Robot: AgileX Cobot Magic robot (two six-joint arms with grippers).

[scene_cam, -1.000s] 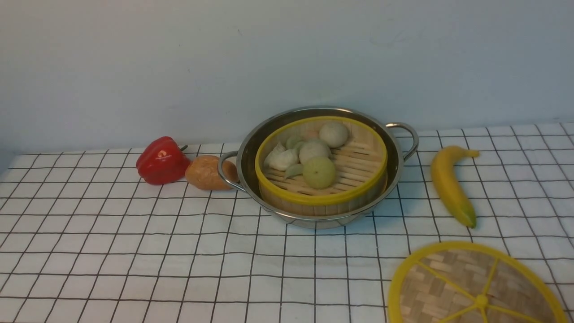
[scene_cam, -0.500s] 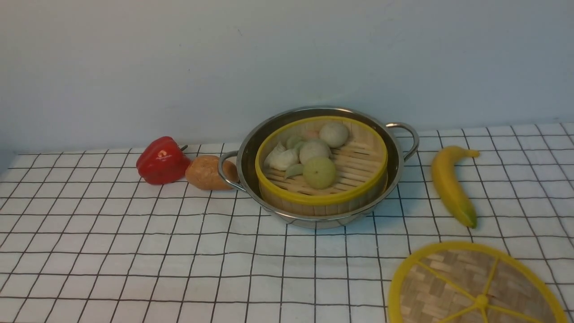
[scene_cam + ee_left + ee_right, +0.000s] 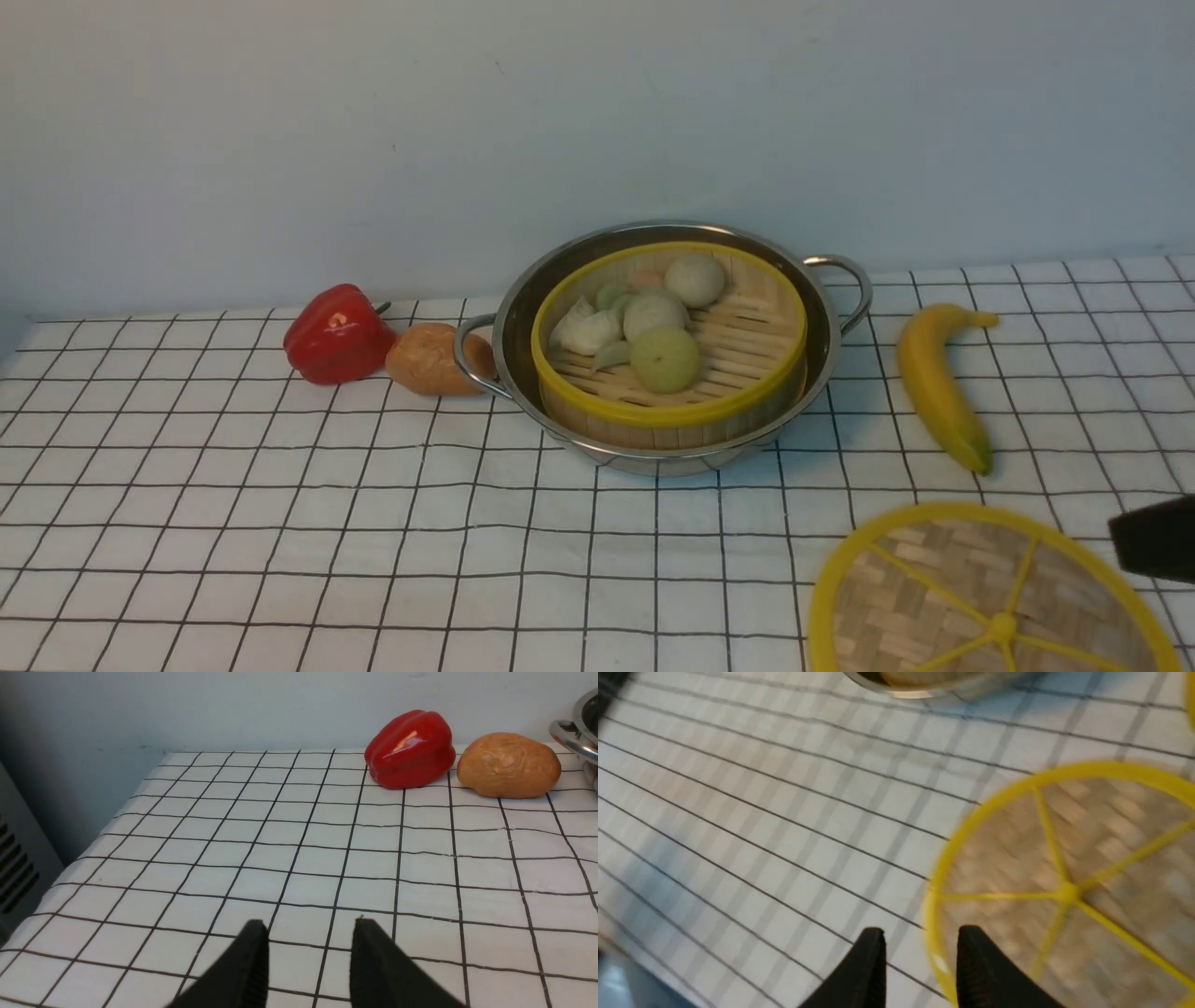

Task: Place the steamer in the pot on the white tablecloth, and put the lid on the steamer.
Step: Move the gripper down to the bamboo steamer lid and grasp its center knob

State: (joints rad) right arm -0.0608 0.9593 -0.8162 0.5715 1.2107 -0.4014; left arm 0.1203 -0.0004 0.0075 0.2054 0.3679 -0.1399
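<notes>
Steamer job, barely begun by my reading. The round bamboo steamer with yellow rims point(image 3: 653, 431) sits inside the wide shiny steel pot point(image 3: 820, 345), which stands on the white grid-lined tablecloth point(image 3: 280, 523). Pale and green buns point(image 3: 665, 357) lie on its slats. The flat woven-bamboo lid with yellow spokes point(image 3: 934, 597) lies on the cloth, nearer me than the pot and off to the pot's right, well apart from it.

Right gripper point(image 3: 920, 938) hangs at the lid's edge, on the side away from the pot. Its fingers are parted by a narrow gap, with nothing between them. Left gripper point(image 3: 310, 926) is over bare cloth to the pot's left, fingers apart, empty.

Worries:
- The lid lies flat, so a pinch at its thin rim may catch the cloth too. A lift would then drag the cloth and shift the pot.
- The right wrist picture is smeared, so I can't place the rim exactly. The fingers could close beside it.
- Held by one edge, the lid would likely droop and slip.
- The yellow banana point(image 3: 938, 387), right of the pot, lies near the carry path.
- The buns stand close to rim height, so the lid may rock on them or land on the pot's rim.
</notes>
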